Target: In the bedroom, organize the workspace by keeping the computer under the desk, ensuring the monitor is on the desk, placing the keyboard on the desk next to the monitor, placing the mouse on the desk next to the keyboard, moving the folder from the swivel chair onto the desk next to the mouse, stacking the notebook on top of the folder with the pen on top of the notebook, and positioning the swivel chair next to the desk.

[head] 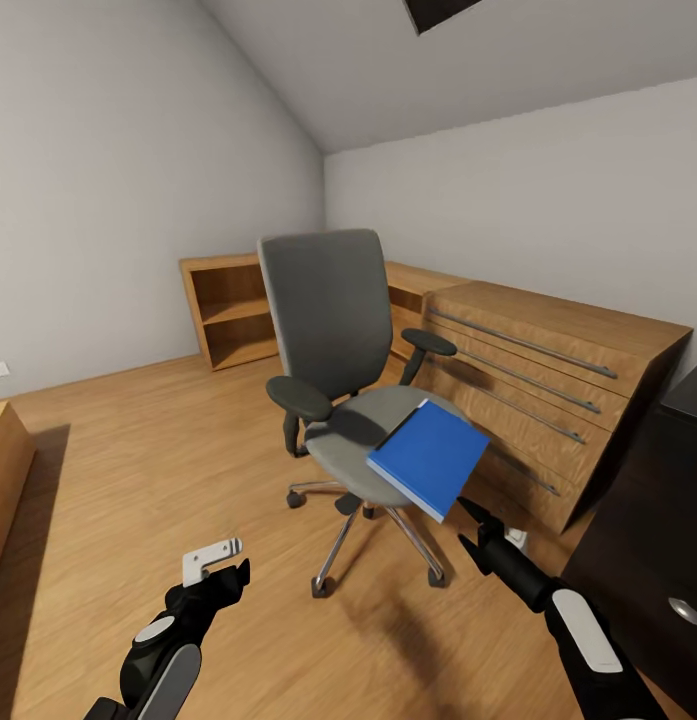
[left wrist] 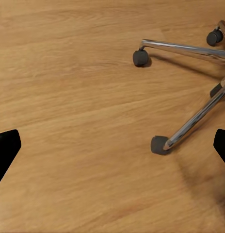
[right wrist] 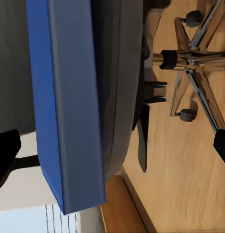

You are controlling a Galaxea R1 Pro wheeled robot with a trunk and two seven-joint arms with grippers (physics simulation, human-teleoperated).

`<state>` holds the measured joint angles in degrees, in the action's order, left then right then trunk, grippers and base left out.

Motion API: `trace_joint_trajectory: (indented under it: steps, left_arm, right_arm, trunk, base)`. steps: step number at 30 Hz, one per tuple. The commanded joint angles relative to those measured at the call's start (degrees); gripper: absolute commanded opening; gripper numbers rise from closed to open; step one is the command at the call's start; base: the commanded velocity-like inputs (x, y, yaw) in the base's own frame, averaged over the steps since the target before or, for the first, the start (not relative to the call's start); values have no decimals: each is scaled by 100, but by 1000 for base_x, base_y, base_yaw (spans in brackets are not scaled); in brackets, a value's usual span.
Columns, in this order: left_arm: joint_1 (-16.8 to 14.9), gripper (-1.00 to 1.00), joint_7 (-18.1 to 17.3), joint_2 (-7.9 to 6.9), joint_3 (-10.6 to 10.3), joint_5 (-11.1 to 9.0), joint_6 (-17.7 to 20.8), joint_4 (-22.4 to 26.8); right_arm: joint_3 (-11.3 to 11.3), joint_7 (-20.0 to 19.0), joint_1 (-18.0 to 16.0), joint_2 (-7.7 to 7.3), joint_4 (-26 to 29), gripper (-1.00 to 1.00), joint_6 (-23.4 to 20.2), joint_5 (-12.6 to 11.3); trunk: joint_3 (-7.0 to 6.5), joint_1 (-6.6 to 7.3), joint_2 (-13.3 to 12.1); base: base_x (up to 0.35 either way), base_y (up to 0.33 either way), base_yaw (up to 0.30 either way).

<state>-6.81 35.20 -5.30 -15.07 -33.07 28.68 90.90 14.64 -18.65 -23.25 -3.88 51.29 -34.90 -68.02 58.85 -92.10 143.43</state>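
Room: bedroom with wood floor [head: 138, 480] and sloped grey ceiling.
Folder [head: 428, 456]: lying tilted on the front edge of the swivel chair [head: 333, 330] seat, overhanging it.
Right claw [head: 473, 528]: hovering just below the folder, fingers spread, gripping nothing.
Left claw [head: 220, 566]: hanging released over bare floor.
Desk [head: 658, 520]: standing at the right edge.

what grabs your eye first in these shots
The bright blue folder stands out most, lying on the front edge of the grey swivel chair in the middle of the wood floor. The right gripper sits just below the folder's near corner, jaws open, while the left gripper hangs open over bare floor. A wooden dresser stands behind the chair.
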Motion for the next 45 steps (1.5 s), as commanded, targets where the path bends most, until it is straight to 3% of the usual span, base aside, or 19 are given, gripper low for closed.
trace_joint_trajectory:
  steps: [1, 22, 45]
  left_arm:
    - [-5, 100, 57, -6, -14, -50, 6, 7]
    - [-5, 100, 57, 1, -14, -50, 6, -2]
    - [-5, 100, 57, 8, -14, -59, 6, -2]
  right_arm:
    - [14, -8, -7, 2, -22, 100, -37, -11]
    - [-123, -15, -4, 10, -58, 100, -35, 0]
    - [-616, -50, -5, 10, 11, 100, -40, 0]
  trunk:
    - [5, 1, 2]
    - [5, 1, 2]
    - [5, 1, 2]
  base:
    - [1, 0, 0]
    - [0, 0, 0]
    - [0, 0, 0]
